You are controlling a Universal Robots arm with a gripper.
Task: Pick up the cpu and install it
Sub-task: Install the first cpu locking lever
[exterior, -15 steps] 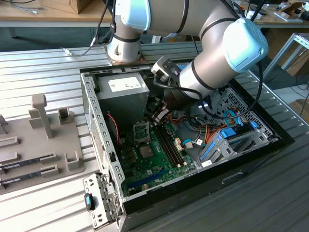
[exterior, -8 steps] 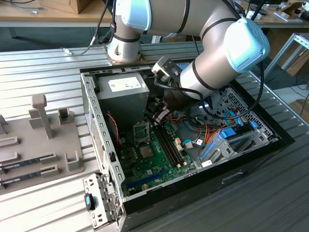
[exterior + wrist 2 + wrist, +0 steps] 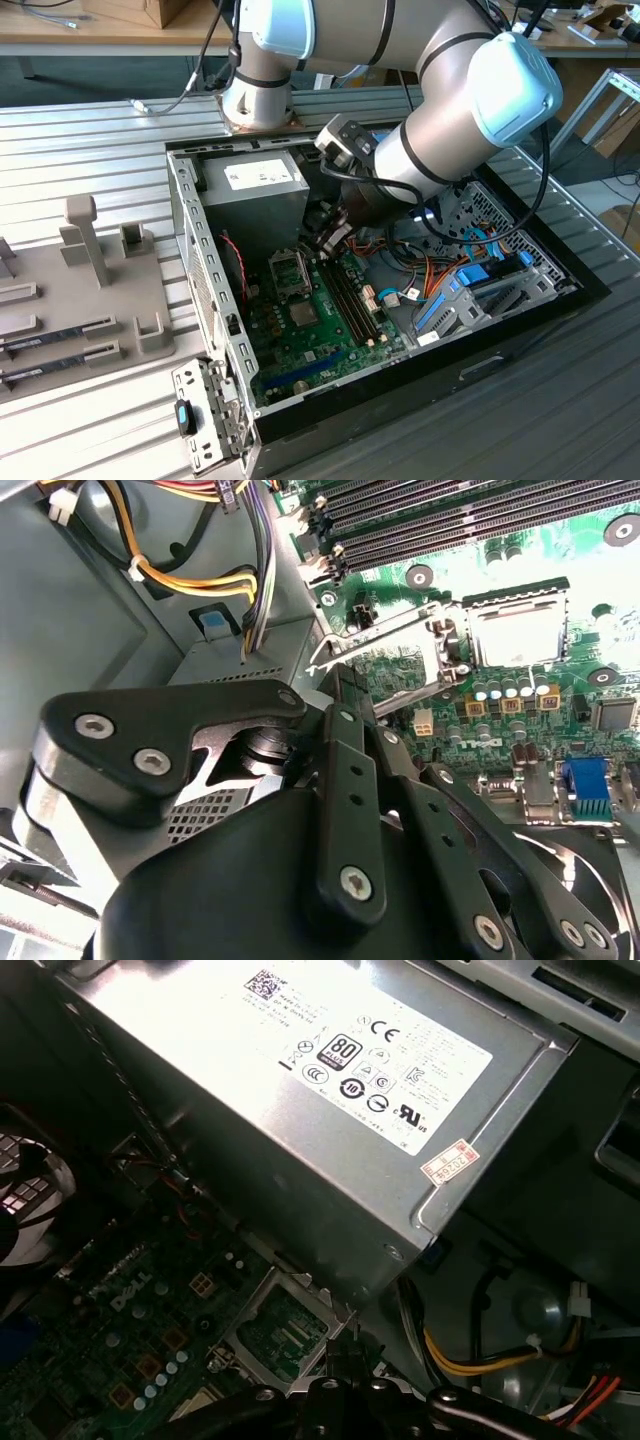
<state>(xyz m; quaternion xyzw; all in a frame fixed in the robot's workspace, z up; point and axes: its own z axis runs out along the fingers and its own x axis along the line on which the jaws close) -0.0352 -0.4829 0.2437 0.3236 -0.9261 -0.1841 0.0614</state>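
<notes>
The computer case [image 3: 200, 250] lies open under my arm. In the second wrist view the cpu [image 3: 518, 632], a pale silvery square, lies flat inside the motherboard socket. The socket's metal frame [image 3: 395, 665] is hinged up and open beside it; in the first wrist view this frame [image 3: 285, 1325] stands upright. My gripper [image 3: 335, 675] is shut with nothing showing between its fingers. Its tips hover just off the raised frame, by the thin lever [image 3: 375, 630], apart from the cpu. In the exterior view the gripper [image 3: 330, 240] hangs behind the socket [image 3: 290, 268].
The silver power supply [image 3: 330, 1090] stands close beside the socket. Black memory slots [image 3: 450, 520] and yellow-orange cables [image 3: 200, 580] flank the gripper. A dull grey chip [image 3: 303, 314] sits on the board. A grey fixture [image 3: 70, 330] with memory sticks lies at the exterior view's left.
</notes>
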